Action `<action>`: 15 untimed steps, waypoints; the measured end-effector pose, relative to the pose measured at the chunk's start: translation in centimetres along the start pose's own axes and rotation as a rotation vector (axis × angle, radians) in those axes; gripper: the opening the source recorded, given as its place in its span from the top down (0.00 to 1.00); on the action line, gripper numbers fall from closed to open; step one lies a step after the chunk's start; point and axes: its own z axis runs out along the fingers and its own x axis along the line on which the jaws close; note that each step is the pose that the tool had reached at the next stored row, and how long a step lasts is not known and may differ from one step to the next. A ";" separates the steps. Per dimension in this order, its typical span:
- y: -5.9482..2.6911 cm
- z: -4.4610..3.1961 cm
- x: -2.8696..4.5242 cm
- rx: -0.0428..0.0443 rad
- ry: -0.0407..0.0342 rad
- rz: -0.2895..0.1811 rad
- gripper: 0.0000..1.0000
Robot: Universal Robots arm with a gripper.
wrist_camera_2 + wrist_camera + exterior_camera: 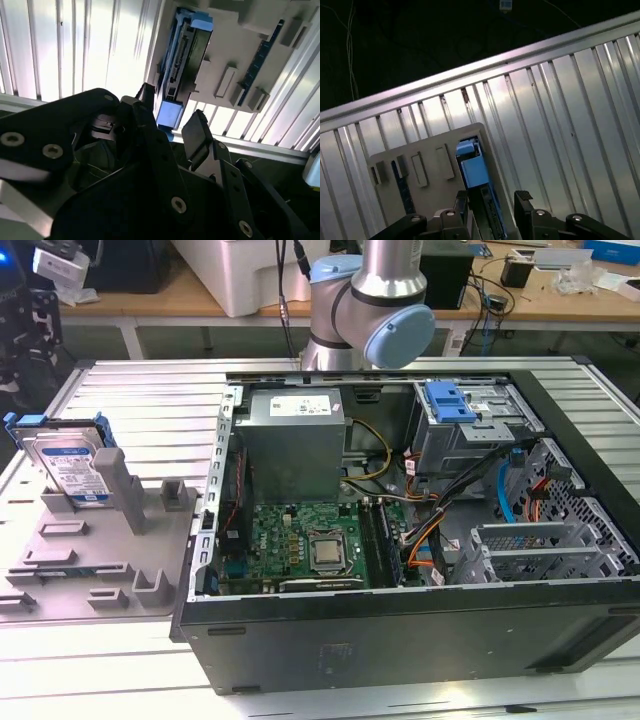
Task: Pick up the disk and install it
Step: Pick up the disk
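Note:
The disk (68, 465), a silver drive with a white-and-blue label in a thin blue bracket, stands on edge in a grey slotted holder (100, 560) at the exterior view's left. In both wrist views I see it edge-on from above: disk (182, 65), disk (477, 175). My gripper (170, 122) is open and hangs well above the disk, its black fingers (522, 200) spread to either side of the disk's line with nothing between them. In the exterior view, part of my arm (370, 300) shows at the back.
An open computer case (400, 630) lies at the exterior view's right, with a motherboard, cables and a grey drive cage with a blue latch (450, 405). Holder and case rest on a ribbed metal table (130, 400). Cluttered benches stand behind.

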 end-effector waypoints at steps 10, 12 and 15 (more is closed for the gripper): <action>0.07 0.00 0.01 0.0073 0.0195 -0.073 0.50; 0.07 0.00 0.01 0.0109 0.0249 -0.141 0.50; 0.06 0.08 0.00 0.0154 0.0278 -0.244 0.50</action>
